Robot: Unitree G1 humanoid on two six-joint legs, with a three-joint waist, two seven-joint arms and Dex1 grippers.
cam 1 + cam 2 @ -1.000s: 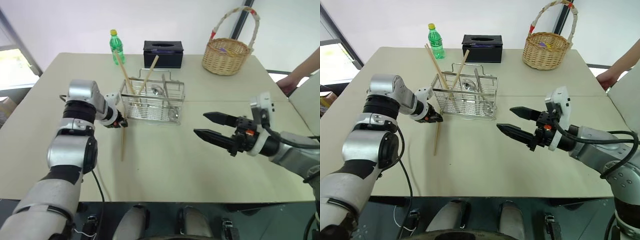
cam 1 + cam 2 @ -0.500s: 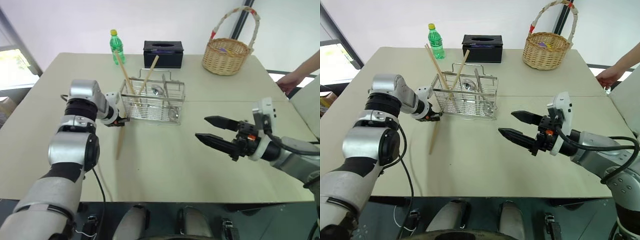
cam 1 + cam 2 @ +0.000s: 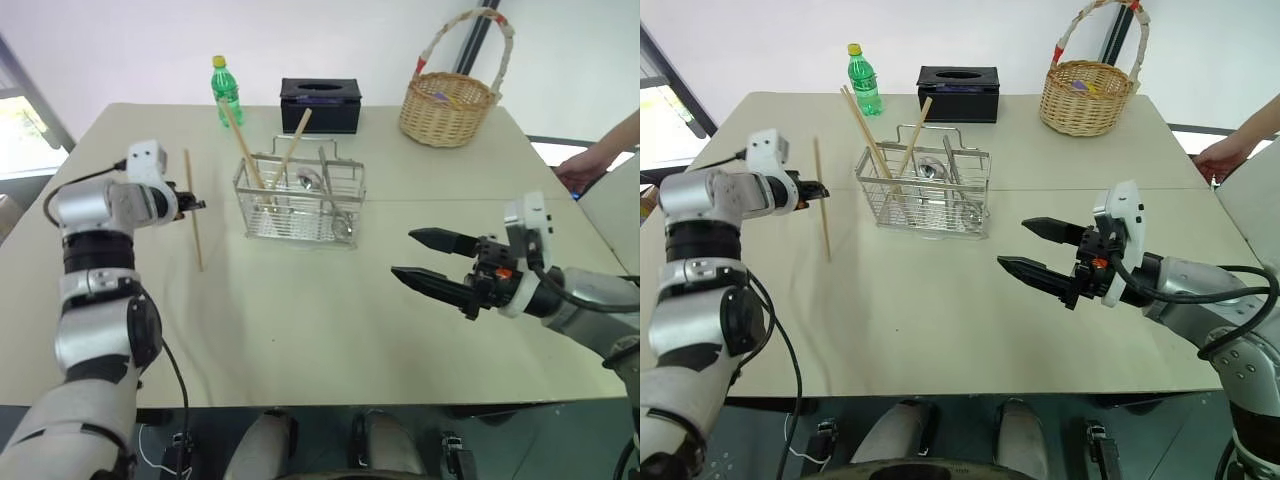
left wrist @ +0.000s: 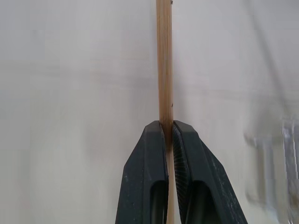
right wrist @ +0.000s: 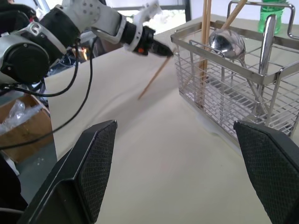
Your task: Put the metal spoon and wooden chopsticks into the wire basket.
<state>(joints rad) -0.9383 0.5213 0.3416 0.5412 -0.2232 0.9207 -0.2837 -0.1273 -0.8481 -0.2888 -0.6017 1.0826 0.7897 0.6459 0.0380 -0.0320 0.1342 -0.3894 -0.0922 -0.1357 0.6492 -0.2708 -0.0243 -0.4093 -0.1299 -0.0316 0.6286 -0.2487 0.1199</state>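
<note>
left claw (image 3: 203,205) has lifted a chopstick (image 3: 193,212) off the table (image 3: 300,320).

1. The left pincer (image 3: 200,205) is raised at the robot's left, its fingers clamped tight on a wooden chopstick (image 3: 193,215).
2. The right pincer (image 3: 418,256) hovers level, fingers spread wide, gripping nothing.

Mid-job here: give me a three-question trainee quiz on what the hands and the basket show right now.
1. True or false: the left hand is shut on a wooden chopstick.
2. Which utensil lies inside the wire basket? A) fork B) metal spoon C) knife
3. Fill in: the right hand is ____ and holds nothing.

Key: 1 true; 2 B; 3 open.
</note>
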